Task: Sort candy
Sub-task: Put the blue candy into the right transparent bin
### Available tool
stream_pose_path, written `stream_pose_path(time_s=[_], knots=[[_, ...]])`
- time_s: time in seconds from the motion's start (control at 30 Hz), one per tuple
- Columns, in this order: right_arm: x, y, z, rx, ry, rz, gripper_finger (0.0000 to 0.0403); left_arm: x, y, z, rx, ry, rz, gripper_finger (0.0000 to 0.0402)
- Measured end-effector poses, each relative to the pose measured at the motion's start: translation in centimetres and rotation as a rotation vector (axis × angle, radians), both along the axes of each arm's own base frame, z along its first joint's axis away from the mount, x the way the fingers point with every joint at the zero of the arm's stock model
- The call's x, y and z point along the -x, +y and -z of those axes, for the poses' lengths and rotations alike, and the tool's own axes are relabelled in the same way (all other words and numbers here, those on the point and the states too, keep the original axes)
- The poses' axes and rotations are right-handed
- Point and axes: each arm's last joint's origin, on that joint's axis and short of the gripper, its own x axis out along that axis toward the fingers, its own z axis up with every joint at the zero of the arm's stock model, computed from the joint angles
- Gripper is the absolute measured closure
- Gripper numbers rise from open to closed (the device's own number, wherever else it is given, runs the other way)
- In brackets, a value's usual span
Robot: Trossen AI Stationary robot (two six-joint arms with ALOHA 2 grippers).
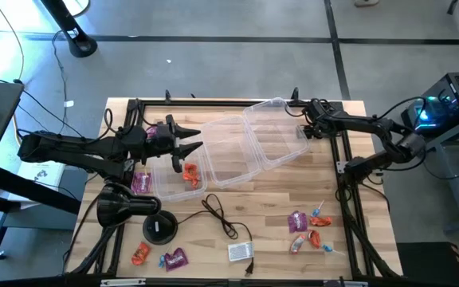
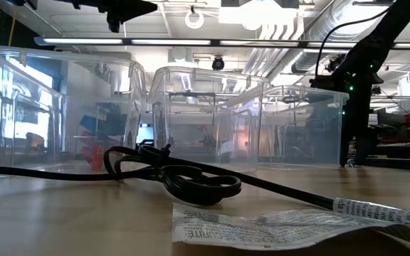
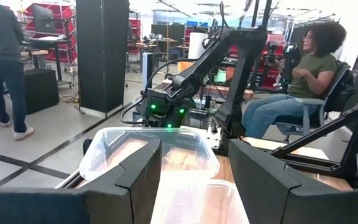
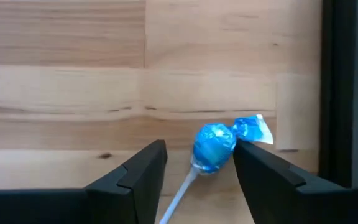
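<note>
Crinkled printed paper (image 2: 290, 226) lies closest in the low view, with a coiled black cable (image 2: 191, 181) just behind it. The cable runs to a small white paper label near the table's front edge.

Three clear bins sit in a slanted row across the middle of the table (image 1: 269, 199). The left end effector (image 1: 191, 142) hangs over the left bin (image 1: 170, 182), fingers apart and holding nothing. One orange candy (image 1: 190, 174) lies inside that bin.

By the right bin (image 1: 281, 139), towards the back-right corner, the right end effector (image 4: 199, 149) straddles a blue lollipop (image 4: 215, 146). One finger touches the wrapper while the other stands clear, so the lollipop is not clamped. The lollipop lies on the table beside the bin.

A purple candy (image 1: 142, 182) lies on the table beside the left bin. Three more candies (image 1: 158, 256) lie near the front-left corner, and a cluster of candy (image 1: 307, 227) sits towards the front-right.
</note>
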Motion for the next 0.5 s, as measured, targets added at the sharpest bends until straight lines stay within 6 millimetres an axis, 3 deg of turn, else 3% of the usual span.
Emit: stream_pose_path(time_s=[0.1,0.27,0.5], knots=[[-0.3,0.0,0.2,0.005,0.026,-0.014,0.0252,0.0,0.0,0.0,0.014,0.001,0.0,0.022],[-0.3,0.0,0.3,0.003,0.042,-0.032,0.0366,0.0,-0.1,-0.2,-0.003,-0.021,0.004,0.022],[0.4,1.1,-0.8,0.021,0.118,-0.074,0.0363,0.4,-0.2,-1.4,-0.054,-0.116,0.015,0.022]])
